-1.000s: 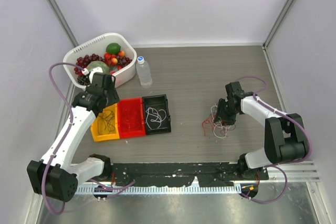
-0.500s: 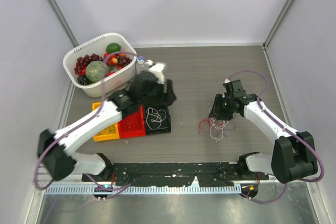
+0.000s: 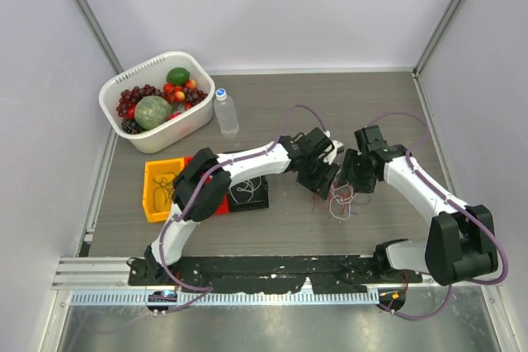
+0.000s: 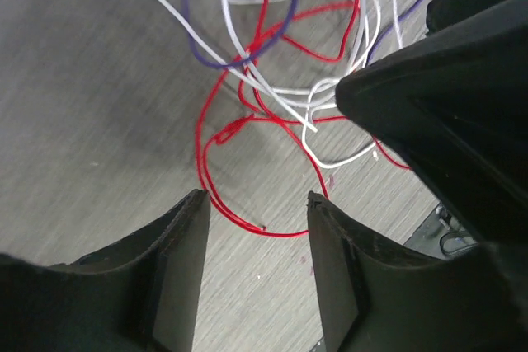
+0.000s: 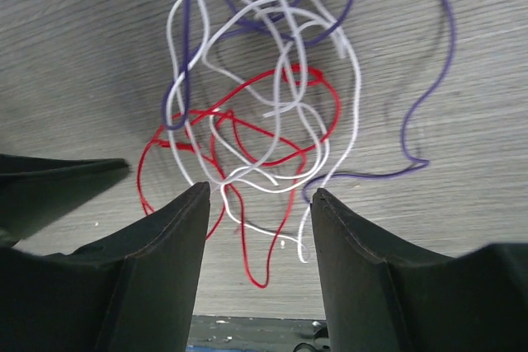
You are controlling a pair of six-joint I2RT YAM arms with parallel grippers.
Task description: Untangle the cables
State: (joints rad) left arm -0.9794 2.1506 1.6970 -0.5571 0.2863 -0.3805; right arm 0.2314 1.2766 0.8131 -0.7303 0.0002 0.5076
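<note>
1. Cables point(image 3: 342, 199) lie in one loose heap on the worktop point(image 3: 280, 105) in the overhead view, right of middle. The left claw point(image 3: 324, 177) and right claw point(image 3: 353, 180) hang over the heap from either side, close together. More thin wires sit in the yellow tray point(image 3: 147, 195) and black tray point(image 3: 264, 197) to the left, so some sorting looks done. This heap is what is left.
2. From the left wrist, the left claw point(image 4: 256, 237) has its jaws apart with nothing between them. A red cable point(image 4: 216, 133) loops on the worktop just beyond the fingertips, crossed by white cables point(image 4: 247, 72) and a purple cable point(image 4: 198, 47). The right claw point(image 4: 445, 121) fills the right side, and I cannot tell whether its tip touches a strand.
3. From the right wrist, the right claw point(image 5: 257, 237) is also spread and empty. The red cable point(image 5: 326, 96), white cables point(image 5: 175, 35) and purple cable point(image 5: 450, 55) are interlaced just ahead of it. I judge that no strand here is freed yet.
</note>
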